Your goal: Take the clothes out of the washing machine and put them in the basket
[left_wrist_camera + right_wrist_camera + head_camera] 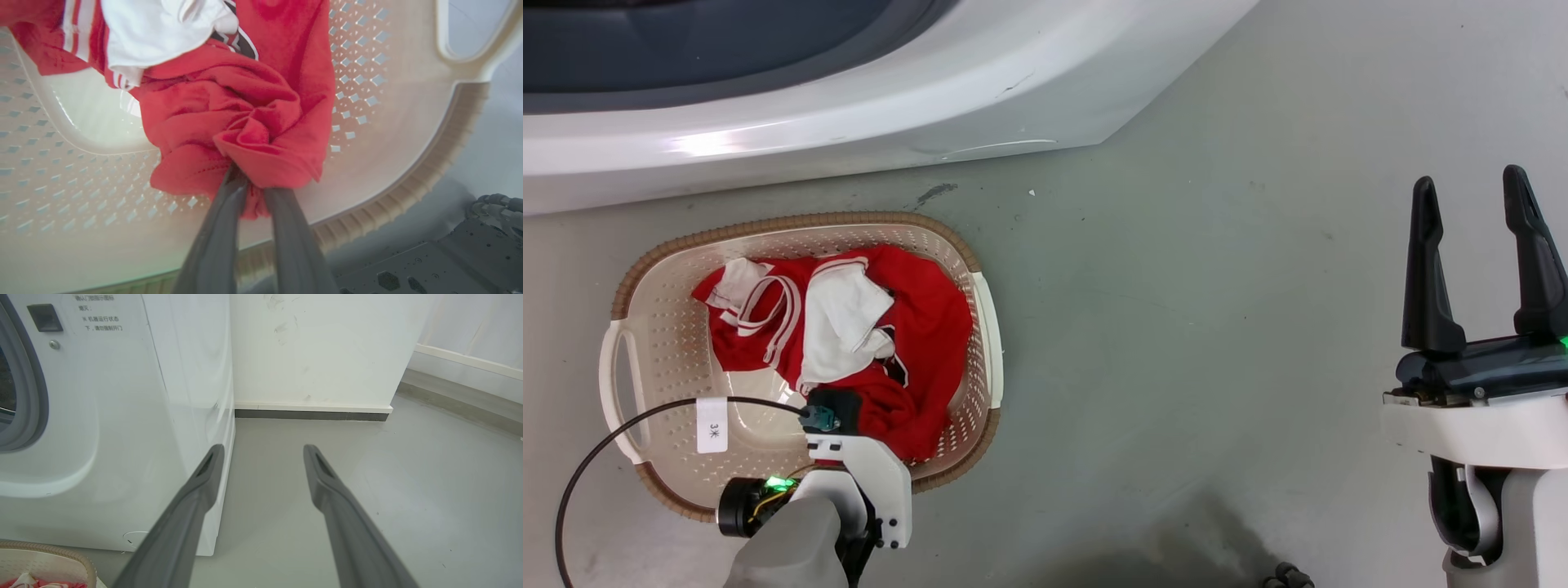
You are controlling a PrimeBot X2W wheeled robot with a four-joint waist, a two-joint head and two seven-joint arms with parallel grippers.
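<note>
Grey floor (1217, 327), basket (792, 222), washing machine (890, 106), possibly scuffs (935, 193)

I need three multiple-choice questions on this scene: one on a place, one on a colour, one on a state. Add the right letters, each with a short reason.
1. Where are the clothes?
A. on a shelf
B. in the basket
C. on a chair

2. What colour is the basket's rim?
A. blue
B. black
C. brown

3. How is the left gripper?
A. shut on the clothes
B. open and empty
C. shut on a bottle

Answers:
1 B: the red and white bundle lies inside the basket's walls.
2 C: the ribbed band round its top is brown.
3 A: its fingers pinch red fabric between them.
</note>
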